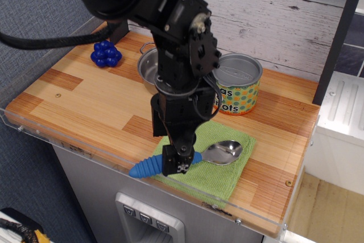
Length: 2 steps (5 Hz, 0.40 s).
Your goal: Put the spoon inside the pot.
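Note:
The spoon (149, 166), with a shiny metal bowl and a ribbed blue handle, lies flat on a green cloth (219, 176) near the table's front edge, handle pointing left over the cloth's edge. My gripper (166, 153) is low over the handle's middle. Its fingers stand apart, one in front of the handle and one behind it, and I see no closure on the handle. The steel pot (147, 68) stands behind the arm at the back of the table, mostly hidden by it.
A "Peas & Carrots" tin (243, 83) stands right of the pot. A dark-blue berry-cluster toy (106, 54) lies at the back left. A clear acrylic lip (85, 146) runs along the front edge. A white plank wall (284, 15) backs the table.

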### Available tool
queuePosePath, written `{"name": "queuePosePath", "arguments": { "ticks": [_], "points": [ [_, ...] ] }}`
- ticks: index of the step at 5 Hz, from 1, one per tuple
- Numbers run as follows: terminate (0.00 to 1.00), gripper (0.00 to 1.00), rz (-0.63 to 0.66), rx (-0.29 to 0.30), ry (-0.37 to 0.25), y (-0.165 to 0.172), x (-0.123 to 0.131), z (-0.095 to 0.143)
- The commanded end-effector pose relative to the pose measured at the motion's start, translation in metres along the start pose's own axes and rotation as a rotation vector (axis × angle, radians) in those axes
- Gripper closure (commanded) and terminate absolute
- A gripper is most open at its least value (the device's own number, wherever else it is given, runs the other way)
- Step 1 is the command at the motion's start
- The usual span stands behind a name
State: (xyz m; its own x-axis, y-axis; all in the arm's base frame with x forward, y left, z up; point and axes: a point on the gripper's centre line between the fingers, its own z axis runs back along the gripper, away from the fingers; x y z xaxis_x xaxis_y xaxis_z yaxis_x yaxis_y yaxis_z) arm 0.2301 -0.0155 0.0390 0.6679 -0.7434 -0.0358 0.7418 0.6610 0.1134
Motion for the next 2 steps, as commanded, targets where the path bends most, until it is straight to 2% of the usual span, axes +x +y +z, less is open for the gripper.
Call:
{"name": "queuePosePath", "arguments": {
  "ticks": [1,2],
  "points": [
    [0.00,0.00,-0.007,0.001,0.003,0.0018,0.0032,-0.0086],
    [0.00,0.00,0.004,0.023,0.034,-0.0002,0.0037,-0.0105]
  ]
}}
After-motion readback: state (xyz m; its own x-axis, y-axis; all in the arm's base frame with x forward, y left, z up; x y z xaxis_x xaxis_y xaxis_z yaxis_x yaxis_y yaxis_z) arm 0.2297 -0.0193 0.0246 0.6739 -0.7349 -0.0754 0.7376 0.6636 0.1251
